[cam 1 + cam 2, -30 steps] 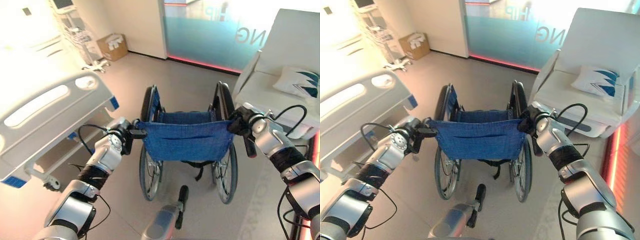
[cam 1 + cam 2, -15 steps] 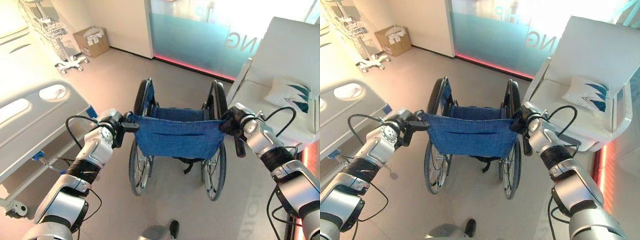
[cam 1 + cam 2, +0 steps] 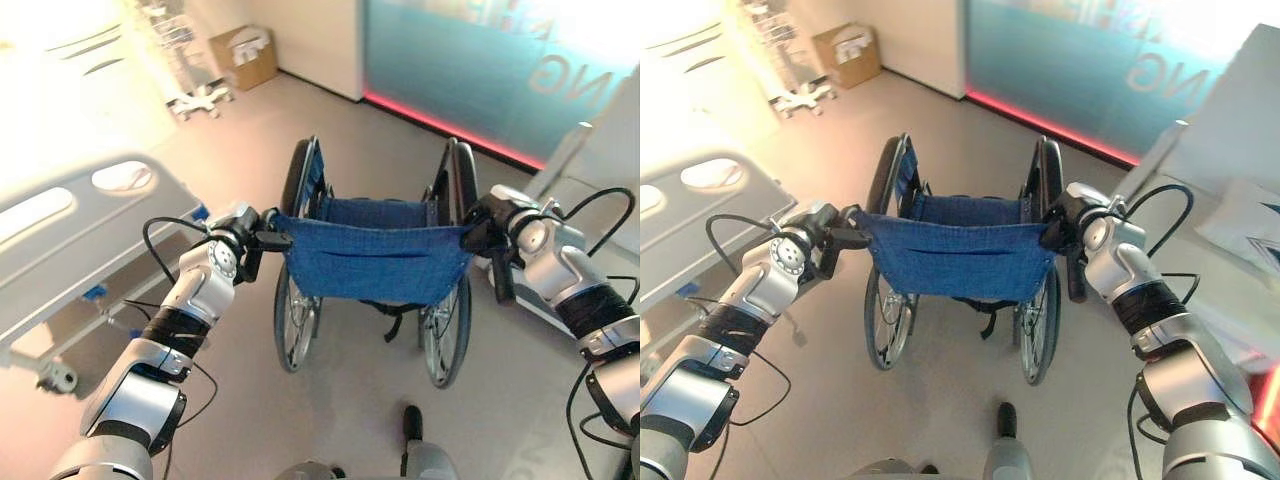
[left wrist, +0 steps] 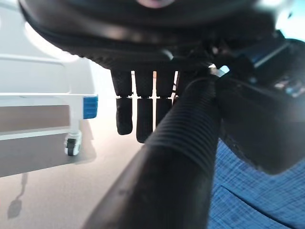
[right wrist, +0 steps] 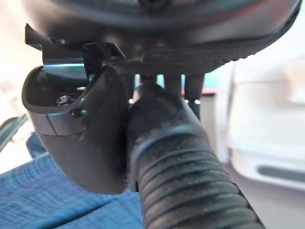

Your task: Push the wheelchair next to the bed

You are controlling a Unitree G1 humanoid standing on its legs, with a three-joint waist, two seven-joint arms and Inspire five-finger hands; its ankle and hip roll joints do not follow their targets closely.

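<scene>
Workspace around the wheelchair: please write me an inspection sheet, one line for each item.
Surface: plain floor.
Job's things: wheelchair upright in the middle, its blue back facing the robot; bed to its left, a gap between them.
Clutter: cardboard box by the far wall; wheeled stand near it.
Hands: left hand on the left push handle, fingers curled over it; right hand on the right push handle, thumb against it.
Cables: black ones looping along both arms.
Surroundings: frosted glass wall ahead; white seat to the right.
</scene>
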